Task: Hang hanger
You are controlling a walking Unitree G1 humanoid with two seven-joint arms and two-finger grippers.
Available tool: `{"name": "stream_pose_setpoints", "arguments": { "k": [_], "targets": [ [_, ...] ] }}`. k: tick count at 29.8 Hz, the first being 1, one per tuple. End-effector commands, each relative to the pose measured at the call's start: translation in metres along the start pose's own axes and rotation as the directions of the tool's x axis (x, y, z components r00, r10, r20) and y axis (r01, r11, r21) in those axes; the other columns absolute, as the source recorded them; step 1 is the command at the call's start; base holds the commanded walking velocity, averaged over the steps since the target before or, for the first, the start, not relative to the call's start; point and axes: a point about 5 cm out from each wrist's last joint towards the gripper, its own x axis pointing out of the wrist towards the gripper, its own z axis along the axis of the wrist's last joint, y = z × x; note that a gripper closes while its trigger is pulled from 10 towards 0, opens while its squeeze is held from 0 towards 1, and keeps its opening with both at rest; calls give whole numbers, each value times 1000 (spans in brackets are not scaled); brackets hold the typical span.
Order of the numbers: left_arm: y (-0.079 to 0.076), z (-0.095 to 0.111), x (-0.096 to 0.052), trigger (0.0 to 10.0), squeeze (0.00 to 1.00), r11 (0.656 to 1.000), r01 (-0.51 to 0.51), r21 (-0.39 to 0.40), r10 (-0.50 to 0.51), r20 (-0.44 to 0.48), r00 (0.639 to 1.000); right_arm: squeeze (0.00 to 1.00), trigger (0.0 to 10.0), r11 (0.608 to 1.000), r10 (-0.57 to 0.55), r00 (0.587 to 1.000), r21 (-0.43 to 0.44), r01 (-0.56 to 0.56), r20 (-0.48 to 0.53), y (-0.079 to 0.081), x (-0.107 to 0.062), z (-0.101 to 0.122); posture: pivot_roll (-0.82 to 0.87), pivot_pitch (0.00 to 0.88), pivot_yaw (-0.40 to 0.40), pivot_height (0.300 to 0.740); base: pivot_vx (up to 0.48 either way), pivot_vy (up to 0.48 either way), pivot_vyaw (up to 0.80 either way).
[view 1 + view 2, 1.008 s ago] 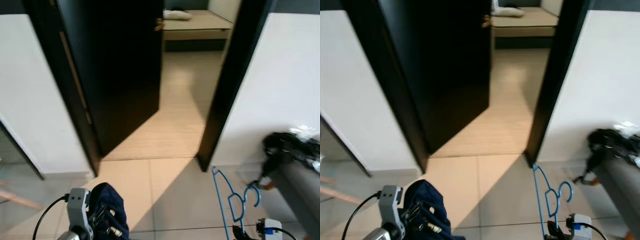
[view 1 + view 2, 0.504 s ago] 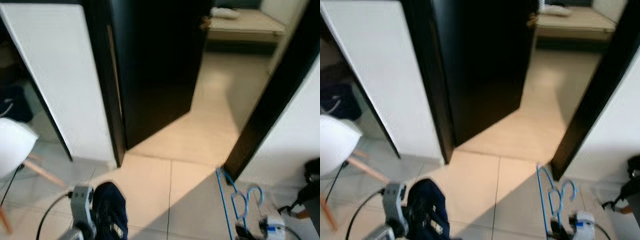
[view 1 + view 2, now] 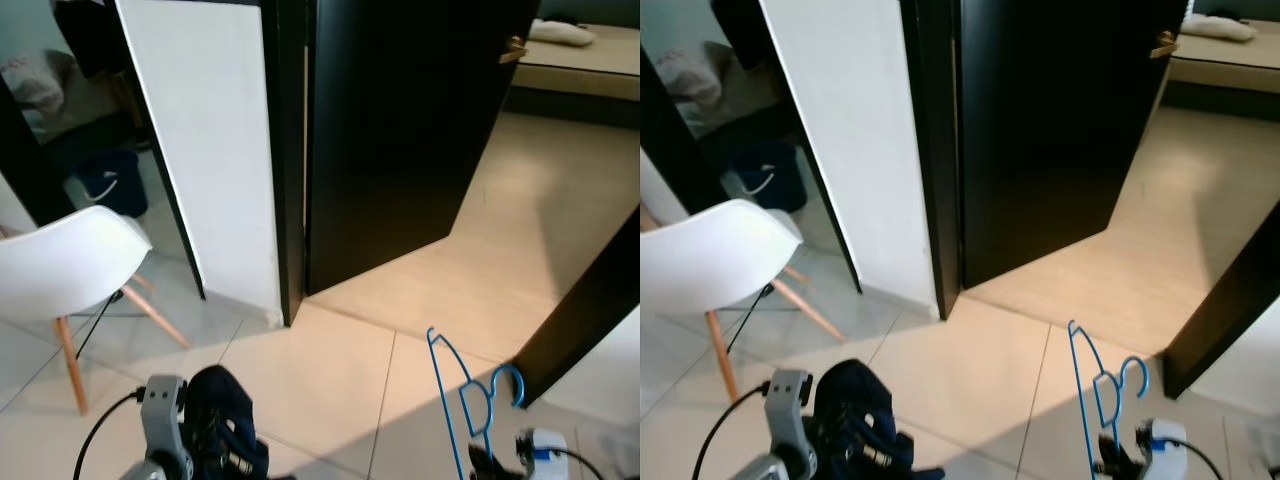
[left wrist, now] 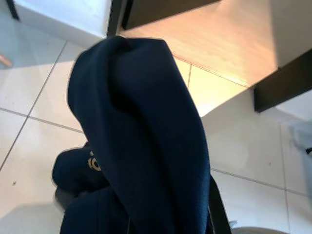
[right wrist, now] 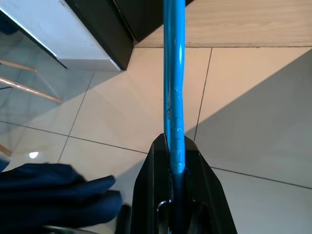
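The right gripper (image 5: 174, 161) has its jaws clamped on the bottom of the blue hanger (image 3: 462, 400); the hanger's long axis runs up and away from the jaws, hook (image 3: 510, 383) on the robot's right near the top; the right arm alone carries it. The left gripper (image 3: 205, 450) is wrapped in a dark navy garment (image 4: 146, 146), and whether its jaws grip the cloth cannot be told. Ahead stand a black door (image 3: 410, 140), a white wall panel (image 3: 215, 140) and a white chair (image 3: 60, 265) on the tiled floor (image 3: 320, 370); no rail is in sight, so judging by this, the hanging place must yet be reached.

R gripper (image 5: 174, 161) clamped, L gripper (image 3: 215, 440) clamped
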Motion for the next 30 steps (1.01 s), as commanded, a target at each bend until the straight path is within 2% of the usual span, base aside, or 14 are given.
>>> {"name": "stream_pose_setpoints", "arguments": {
  "k": [1, 30],
  "targets": [
    [4, -4, -4, 10000, 0, 1000, -9, -7, 9, -22, 1000, 0, 10000, 1000, 3, 1000, 10, -3, 11, 2, 2, 1, 7, 66, -33, 740, 0, 0, 688],
    [4, -3, -2, 10000, 0, 1000, -8, -13, 8, -25, 1000, 0, 10000, 1000, 23, 1000, 2, -23, 6, 2, 4, 3, 8, 57, -36, 740, 0, 0, 691]
  ]
}}
